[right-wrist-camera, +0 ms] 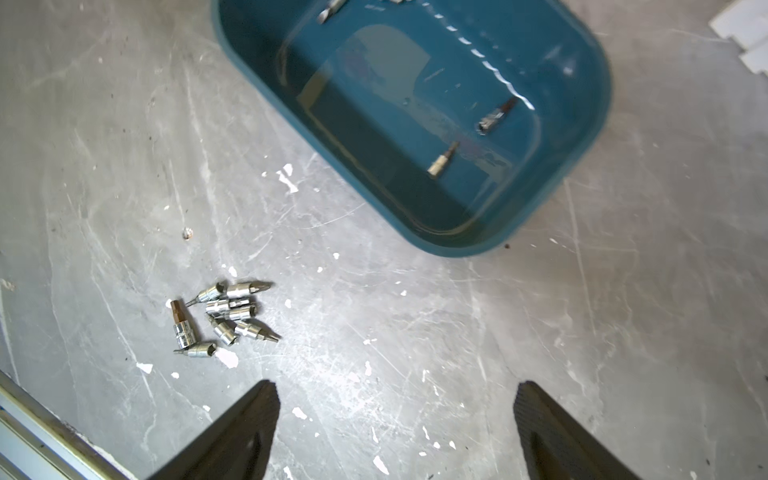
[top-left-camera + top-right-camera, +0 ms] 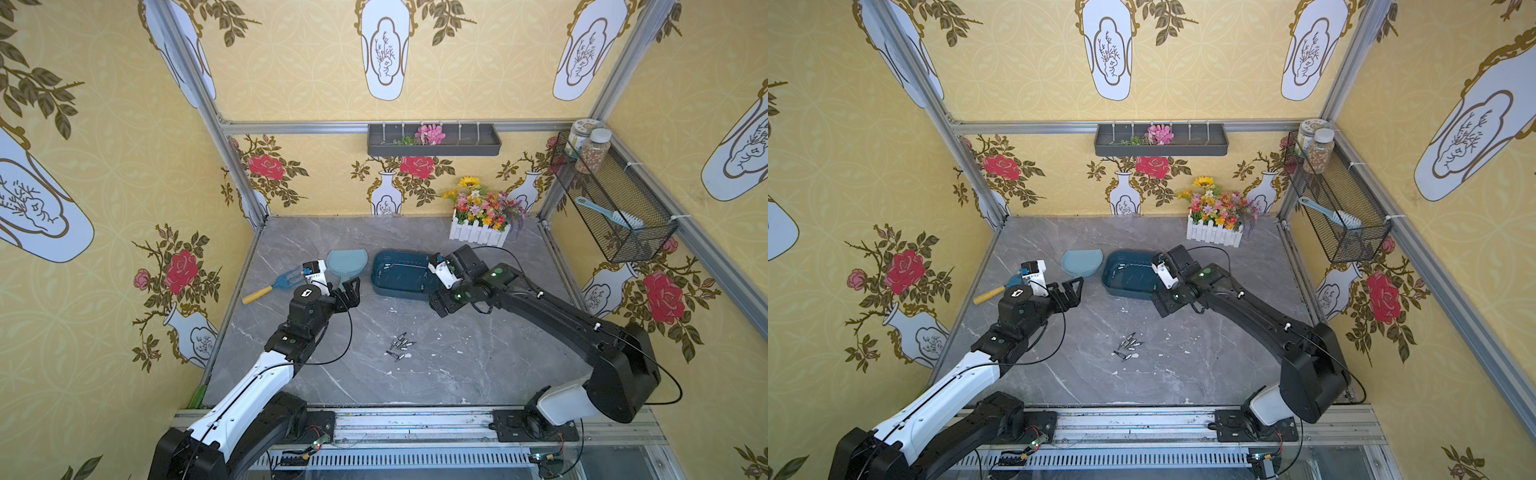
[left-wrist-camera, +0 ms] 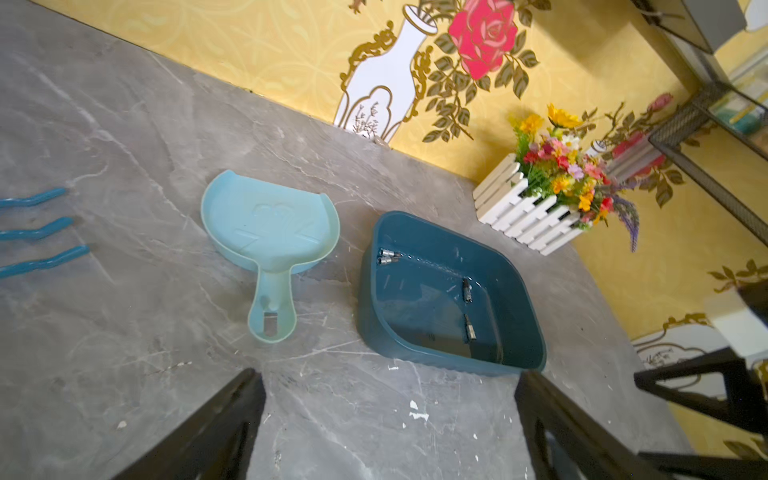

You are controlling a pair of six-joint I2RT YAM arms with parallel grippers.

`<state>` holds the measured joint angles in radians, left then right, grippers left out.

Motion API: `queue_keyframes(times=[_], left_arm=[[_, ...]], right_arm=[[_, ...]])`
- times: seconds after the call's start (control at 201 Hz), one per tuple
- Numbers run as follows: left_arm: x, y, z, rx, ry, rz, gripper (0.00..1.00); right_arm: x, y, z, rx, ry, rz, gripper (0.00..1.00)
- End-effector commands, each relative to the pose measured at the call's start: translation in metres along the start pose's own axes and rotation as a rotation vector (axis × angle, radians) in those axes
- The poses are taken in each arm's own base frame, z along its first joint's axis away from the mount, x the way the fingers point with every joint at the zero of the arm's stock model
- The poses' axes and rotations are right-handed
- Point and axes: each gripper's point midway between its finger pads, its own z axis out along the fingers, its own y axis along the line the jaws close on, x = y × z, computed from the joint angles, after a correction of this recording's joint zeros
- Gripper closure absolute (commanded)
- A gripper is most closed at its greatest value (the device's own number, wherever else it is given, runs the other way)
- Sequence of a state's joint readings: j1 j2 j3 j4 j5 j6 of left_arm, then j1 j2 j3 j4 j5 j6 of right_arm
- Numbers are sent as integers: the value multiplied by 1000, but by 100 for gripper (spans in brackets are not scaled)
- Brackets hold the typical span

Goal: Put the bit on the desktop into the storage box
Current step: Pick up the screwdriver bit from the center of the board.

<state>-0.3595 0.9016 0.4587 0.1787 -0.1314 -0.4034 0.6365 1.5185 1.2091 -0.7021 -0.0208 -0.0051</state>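
Bits (image 1: 226,318) (heaped on the desktop (image 1: 415,332)) lie near the right end effector (image 1: 395,390), spread empty.

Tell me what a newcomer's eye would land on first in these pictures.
The loud yellow wallpaper, with red roses and white vases on every wall, hits first. Next comes the bright flower box at the back right corner of the desktop. Then the small heap of shiny bits lying mid-desktop, nearer the front than the teal box, which already holds a few more.
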Motion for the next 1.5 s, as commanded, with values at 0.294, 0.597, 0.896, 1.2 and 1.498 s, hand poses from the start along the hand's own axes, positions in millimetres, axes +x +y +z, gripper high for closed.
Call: queue_keyframes(times=[0.294, 0.597, 0.896, 1.2, 1.498], left_arm=[[-13, 38, -11, -84, -140, -188, 0], [-10, 55, -14, -118, -162, -250, 0], [-8, 60, -14, -133, -159, -262, 0], [-5, 65, -14, -150, -156, -268, 0], [-5, 67, -15, -156, -156, -271, 0]], right_arm=[[21, 90, 36, -49, 268, -233, 21], [38, 146, 53, -109, 382, -313, 34], [49, 171, 63, -129, 433, -314, 47], [54, 180, 77, -137, 453, -293, 56], [58, 180, 88, -127, 476, -294, 62]])
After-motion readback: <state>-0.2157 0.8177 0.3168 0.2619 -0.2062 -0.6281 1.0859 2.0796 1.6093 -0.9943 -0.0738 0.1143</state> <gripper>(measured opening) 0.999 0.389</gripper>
